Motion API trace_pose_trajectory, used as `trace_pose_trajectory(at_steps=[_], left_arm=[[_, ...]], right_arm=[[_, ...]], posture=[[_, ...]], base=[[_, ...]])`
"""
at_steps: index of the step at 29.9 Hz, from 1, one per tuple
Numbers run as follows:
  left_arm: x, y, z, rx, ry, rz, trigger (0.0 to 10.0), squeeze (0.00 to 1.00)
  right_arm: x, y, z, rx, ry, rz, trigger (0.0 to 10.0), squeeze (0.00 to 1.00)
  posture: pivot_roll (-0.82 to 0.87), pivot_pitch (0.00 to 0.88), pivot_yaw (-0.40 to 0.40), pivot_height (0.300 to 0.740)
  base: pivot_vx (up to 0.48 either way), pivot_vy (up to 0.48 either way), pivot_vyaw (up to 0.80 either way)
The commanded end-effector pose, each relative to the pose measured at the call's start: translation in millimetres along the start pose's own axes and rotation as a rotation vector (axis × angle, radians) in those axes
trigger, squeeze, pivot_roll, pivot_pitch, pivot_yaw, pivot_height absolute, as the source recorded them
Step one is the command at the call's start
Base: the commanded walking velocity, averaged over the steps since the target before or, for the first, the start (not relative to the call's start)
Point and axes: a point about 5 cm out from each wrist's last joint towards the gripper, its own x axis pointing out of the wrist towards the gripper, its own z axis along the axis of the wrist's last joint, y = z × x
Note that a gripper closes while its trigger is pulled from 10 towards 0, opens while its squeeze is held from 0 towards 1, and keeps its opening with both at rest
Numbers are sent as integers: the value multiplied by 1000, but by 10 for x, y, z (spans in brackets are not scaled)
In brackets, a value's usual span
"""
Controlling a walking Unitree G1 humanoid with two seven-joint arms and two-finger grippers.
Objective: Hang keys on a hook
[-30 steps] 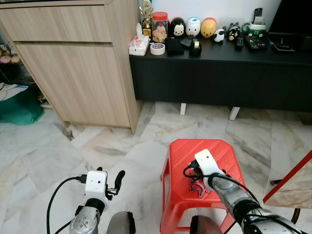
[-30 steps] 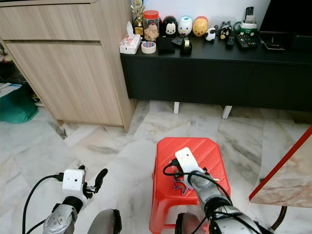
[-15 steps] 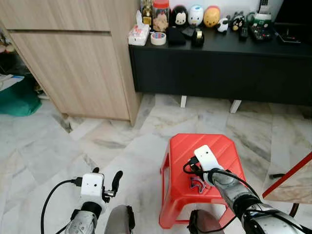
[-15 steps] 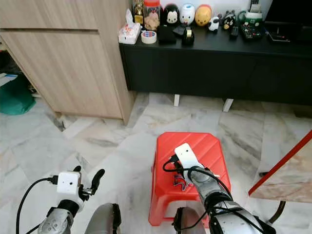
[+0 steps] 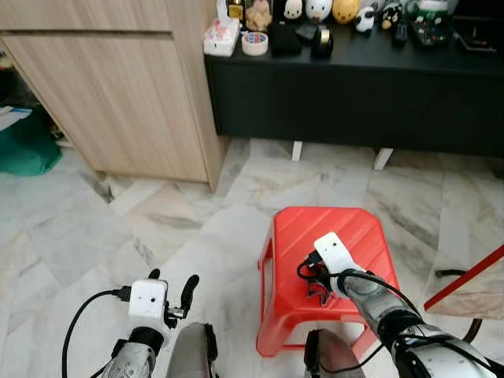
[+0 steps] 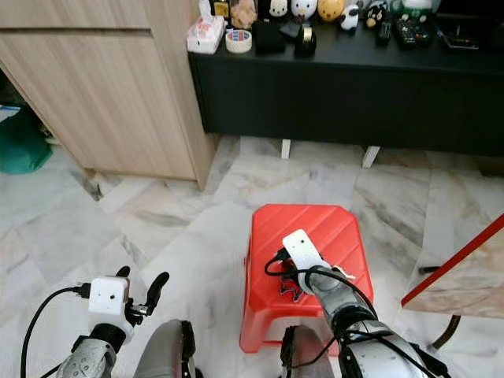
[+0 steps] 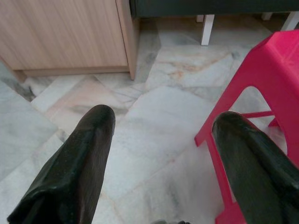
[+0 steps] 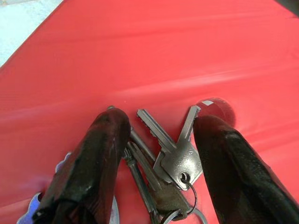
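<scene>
Right wrist view shows the red stool (image 8: 187, 51) serving as a low rest for the keys (image 8: 170, 158), so the right gripper (image 8: 156, 154) straddles them unclenched, while the left gripper (image 7: 166, 154) hangs released.

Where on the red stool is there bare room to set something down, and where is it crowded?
The far half of the red stool, toward the black cabinet, is bare. The near part is crowded: the keys lie there with the right claw open around them. The cabinet top is packed with figurines.
</scene>
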Motion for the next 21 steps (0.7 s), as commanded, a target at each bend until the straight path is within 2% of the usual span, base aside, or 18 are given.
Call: trace_pose_trajectory(at_steps=[1, 8, 14, 17, 21], left_arm=[[-39, 15, -30, 20, 29, -7, 10000, 0], [1, 29, 4, 32, 17, 2, 10000, 0], [26, 36, 12, 36, 19, -2, 10000, 0], [38, 36, 12, 36, 19, -5, 10000, 0], [55, 17, 9, 35, 20, -14, 10000, 0]], right_arm=[[2, 42, -46, -1, 21, 25, 10000, 0], [7, 31, 104, 8, -68, 26, 10000, 0], [6, 45, 124, -15, -74, 64, 10000, 0], [3, 44, 133, -45, -72, 94, 10000, 0], [-6, 30, 135, -140, -42, 147, 10000, 0]], posture=[[109, 182, -4, 612], [108, 162, -2, 612], [105, 148, 1, 612], [103, 144, 2, 612], [98, 137, 2, 612]], base=[[0, 0, 0], [0, 0, 0], [0, 0, 0], [0, 0, 0], [0, 0, 0]])
